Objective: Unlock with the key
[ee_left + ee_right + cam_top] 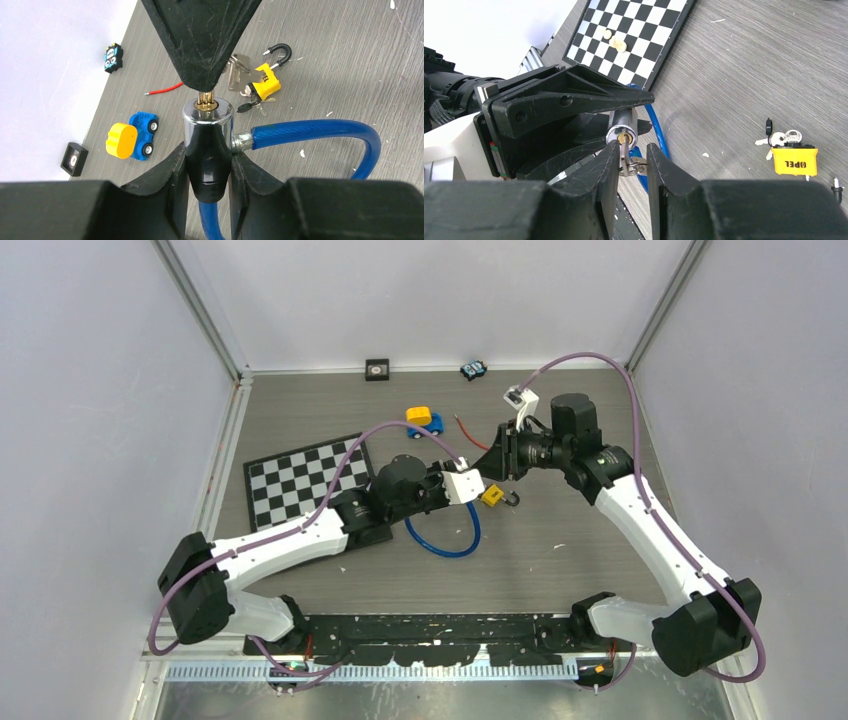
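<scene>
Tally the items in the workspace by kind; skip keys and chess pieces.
Locks: 2 (blue cable lock, yellow padlock)
Toys: 2 (yellow-and-blue toy car, small blue-and-black toy)
Black-and-white checkerboard: 1
Thin red wire: 1
Small black square block: 1
Total: 7

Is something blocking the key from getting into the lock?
Nothing visible is. The key already sits in the lock, between the spread right fingers, while the left fingers clamp the lock.
</scene>
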`<action>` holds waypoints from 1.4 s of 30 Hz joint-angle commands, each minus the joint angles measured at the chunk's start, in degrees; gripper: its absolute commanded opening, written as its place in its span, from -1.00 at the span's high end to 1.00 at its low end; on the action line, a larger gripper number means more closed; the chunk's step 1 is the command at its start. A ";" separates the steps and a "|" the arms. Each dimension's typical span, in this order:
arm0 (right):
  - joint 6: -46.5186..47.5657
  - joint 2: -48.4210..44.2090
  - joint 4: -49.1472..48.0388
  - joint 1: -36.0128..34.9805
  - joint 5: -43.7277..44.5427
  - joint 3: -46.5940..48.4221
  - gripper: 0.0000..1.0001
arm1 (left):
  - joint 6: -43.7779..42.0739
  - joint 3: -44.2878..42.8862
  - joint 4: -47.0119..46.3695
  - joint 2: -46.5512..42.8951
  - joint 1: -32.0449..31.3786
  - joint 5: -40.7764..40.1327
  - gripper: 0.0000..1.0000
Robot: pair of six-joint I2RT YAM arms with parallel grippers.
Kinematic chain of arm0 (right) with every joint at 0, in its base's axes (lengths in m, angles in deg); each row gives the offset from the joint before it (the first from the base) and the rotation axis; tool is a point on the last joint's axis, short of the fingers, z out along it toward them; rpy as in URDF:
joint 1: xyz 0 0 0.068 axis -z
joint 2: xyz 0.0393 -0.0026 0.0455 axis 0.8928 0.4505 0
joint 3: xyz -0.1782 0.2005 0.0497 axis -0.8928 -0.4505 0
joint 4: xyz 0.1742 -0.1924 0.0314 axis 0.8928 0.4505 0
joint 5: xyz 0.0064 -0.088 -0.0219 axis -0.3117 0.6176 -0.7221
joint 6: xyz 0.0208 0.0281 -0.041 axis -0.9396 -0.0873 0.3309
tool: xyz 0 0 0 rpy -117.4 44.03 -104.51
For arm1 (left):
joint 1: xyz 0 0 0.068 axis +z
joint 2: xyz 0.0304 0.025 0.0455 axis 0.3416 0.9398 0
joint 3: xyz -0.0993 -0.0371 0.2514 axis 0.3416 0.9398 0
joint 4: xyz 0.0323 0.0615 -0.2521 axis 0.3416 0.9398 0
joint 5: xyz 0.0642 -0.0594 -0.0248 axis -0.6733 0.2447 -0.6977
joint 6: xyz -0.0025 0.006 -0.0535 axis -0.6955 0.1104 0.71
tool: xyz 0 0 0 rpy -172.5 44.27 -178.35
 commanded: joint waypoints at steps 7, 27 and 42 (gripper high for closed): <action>1.40 -2.30 0.77 0.65 -2.39 2.13 0.58 | 0.30 -0.26 -5.48 -2.62 -0.02 0.94 1.00; 0.61 -0.72 0.21 -2.69 5.97 2.43 0.99 | 4.74 -6.23 -1.73 2.94 -0.02 -2.69 1.00; 4.08 1.49 -1.09 -6.97 11.58 -1.39 0.99 | 9.92 -14.80 -1.19 9.04 -0.10 -4.66 1.00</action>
